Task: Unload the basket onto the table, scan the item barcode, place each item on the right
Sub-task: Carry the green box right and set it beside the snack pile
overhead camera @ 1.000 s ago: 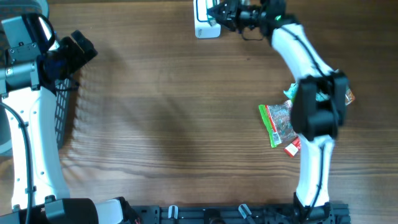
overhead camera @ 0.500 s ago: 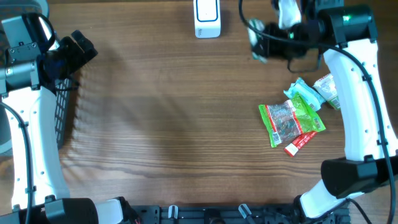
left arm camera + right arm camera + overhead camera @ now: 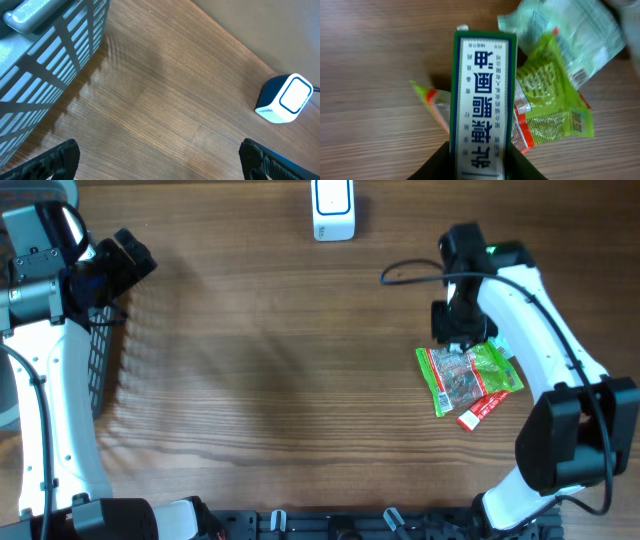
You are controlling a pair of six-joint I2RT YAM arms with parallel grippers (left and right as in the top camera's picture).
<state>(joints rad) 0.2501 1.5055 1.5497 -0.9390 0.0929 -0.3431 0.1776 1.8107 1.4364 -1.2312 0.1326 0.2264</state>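
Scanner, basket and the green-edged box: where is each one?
scanner (image 3: pixel 333 210), overhead view, on its white top face.
basket (image 3: pixel 27 14), left wrist view, on its grey rim.
box (image 3: pixel 482 100), right wrist view, on its printed white face.

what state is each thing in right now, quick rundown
left end effector: open, empty, over bare wood
right end effector: shut on the green and white box
green and white box: gripped at one end, held above the snack packets
snack packets: lying in an overlapping pile on the table
scanner: at the far table edge, nothing in front of it
basket: beside the left arm, contents not visible
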